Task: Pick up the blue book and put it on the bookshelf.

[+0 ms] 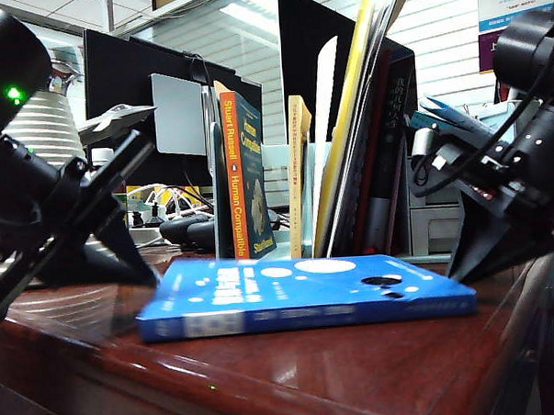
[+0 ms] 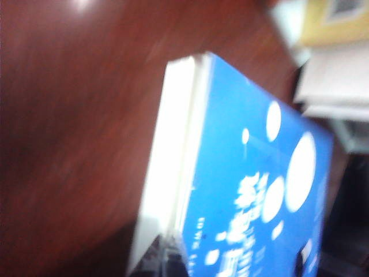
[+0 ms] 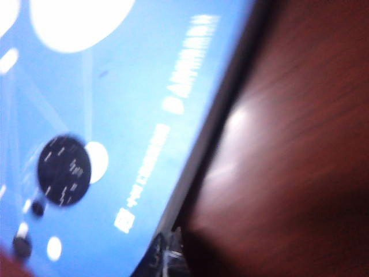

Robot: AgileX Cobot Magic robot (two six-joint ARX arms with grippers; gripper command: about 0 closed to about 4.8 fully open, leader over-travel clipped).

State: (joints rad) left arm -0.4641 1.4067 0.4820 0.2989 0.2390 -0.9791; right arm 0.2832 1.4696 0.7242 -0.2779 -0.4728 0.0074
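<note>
The blue book point(image 1: 308, 293) lies flat on the brown table, cover up, with white circles on it. My left gripper point(image 1: 144, 276) is shut, its tip down at the book's left end. In the left wrist view the left gripper point(image 2: 168, 257) rests against the white page edge of the blue book point(image 2: 253, 190). My right gripper point(image 1: 459, 264) is shut, its tip at the book's right end. The right wrist view has the right gripper point(image 3: 170, 254) at the edge of the blue book point(image 3: 115, 104). Neither holds anything. The bookshelf point(image 1: 434, 226) stands behind the book.
An orange-spined book point(image 1: 234, 173), yellow folders point(image 1: 347, 122) and dark books stand upright in the bookshelf's slots. A dark monitor point(image 1: 124, 67) and cables sit behind on the left. The table's front edge point(image 1: 267, 392) lies close in front of the book.
</note>
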